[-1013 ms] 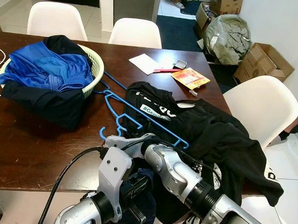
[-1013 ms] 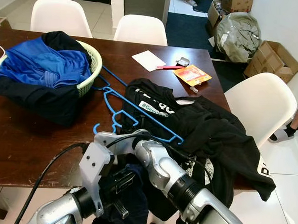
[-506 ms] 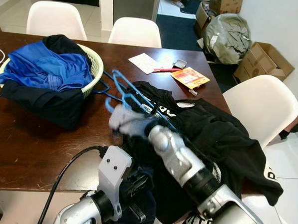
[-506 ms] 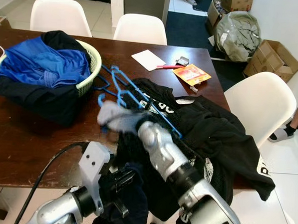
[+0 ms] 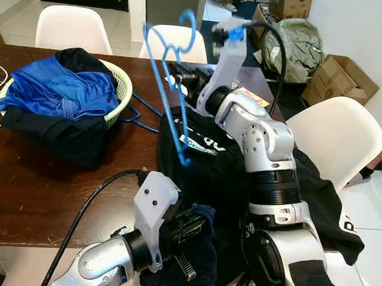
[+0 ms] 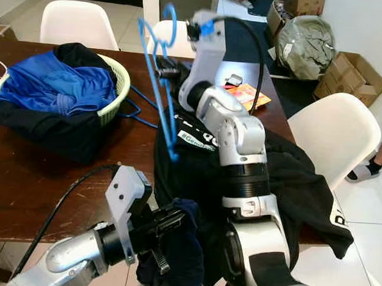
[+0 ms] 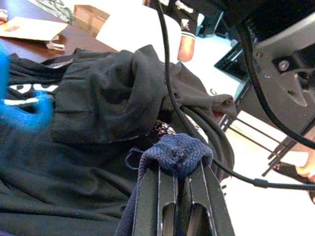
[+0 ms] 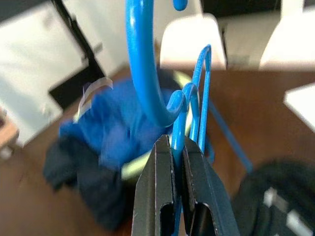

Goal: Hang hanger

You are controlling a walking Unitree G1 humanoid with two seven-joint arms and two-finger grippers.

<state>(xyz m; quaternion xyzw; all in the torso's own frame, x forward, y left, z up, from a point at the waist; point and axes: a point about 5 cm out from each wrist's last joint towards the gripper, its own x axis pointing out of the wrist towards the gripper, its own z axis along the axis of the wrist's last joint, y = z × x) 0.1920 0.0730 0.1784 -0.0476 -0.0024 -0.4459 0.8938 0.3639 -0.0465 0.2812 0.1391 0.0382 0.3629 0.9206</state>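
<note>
Right gripper [image 8: 173, 147] is clamped on the blue hanger [image 5: 170, 84] just below its hook, fingers pinched tight on the wire. The hanger is up in the air above the dark wooden table [image 5: 42, 173], hook on top, body hanging down toward the black T-shirt [image 5: 279, 179] spread on the table edge.

Left gripper [image 7: 179, 169], low at the near table edge, is closed on a dark blue knit garment [image 7: 177, 153].

A second blue hanger [image 5: 141, 108] lies on the table beside the green laundry basket [image 5: 122, 83], which is full of blue clothes.

Progress, as I read it: pick and lift are done, hanger is secured and off the table. Left: carry and hook it. No rail or rod to hang from is in view, so the hanging spot is unknown. Roughly early-to-mid task.
</note>
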